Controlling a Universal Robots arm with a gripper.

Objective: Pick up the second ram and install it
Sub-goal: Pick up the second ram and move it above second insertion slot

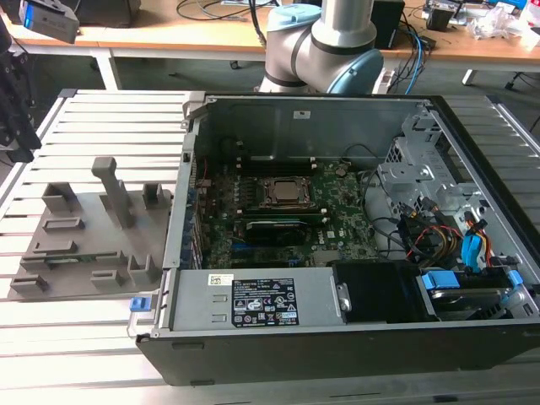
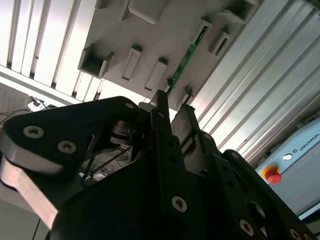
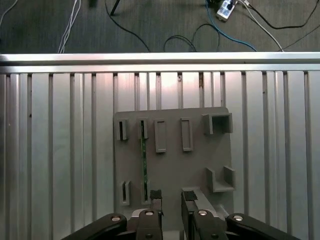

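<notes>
the gripper (image 3: 172,196) hangs above the grey fixture plate (image 3: 220,155) on the slatted table (image 3: 60,150). its fingers are parted by a clear gap, with nothing held between them. the second ram (image 3: 144,165) stands on its long edge in a pair of slots on the plate, probably so that both flat faces are free for a pinch grasp. in the first wrist view its near end lies just beside one fingertip, outside the gap. in the exterior view the open computer case (image 1: 337,359), with the motherboard (image 1: 337,224) inside, sits beside the plate, on the exterior view's right.
</notes>
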